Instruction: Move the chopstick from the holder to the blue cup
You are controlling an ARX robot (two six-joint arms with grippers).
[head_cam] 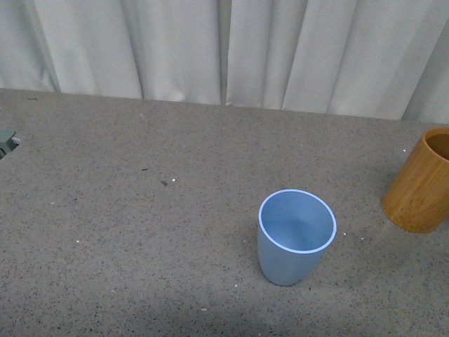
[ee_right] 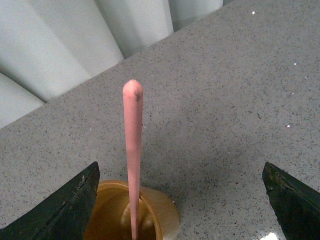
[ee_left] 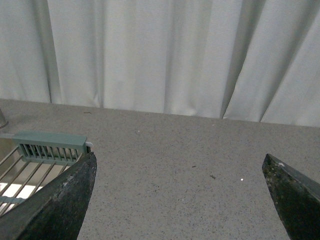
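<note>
Blue cup (head_cam: 296, 235) stands upright on the grey speckled table (head_cam: 140, 232), right of centre and fairly near you, mouth open and nothing showing inside. The bamboo holder (head_cam: 419, 184) sits to the right of it and a bit farther back, well apart from the cup and cut off by the frame edge in the front view.

In the right wrist view the pink chopstick (ee_right: 133, 150) stands upright in the holder (ee_right: 162, 215), lower end down inside and rounded top sticking well above the rim. Your right gripper (ee_right: 180, 165) hangs over it with the fingers (ee_right: 65, 210) spread wide. The chopstick sits between them, closer to one finger, and touches neither. Nothing is gripped.

Your left gripper (ee_left: 178, 157) is also spread wide with nothing in it, over bare table. A green-framed wire rack (ee_left: 50, 145) lies just beside one finger at the table's left edge. A white curtain (head_cam: 224, 49) hangs along the far side. Neither arm shows in the front view.
</note>
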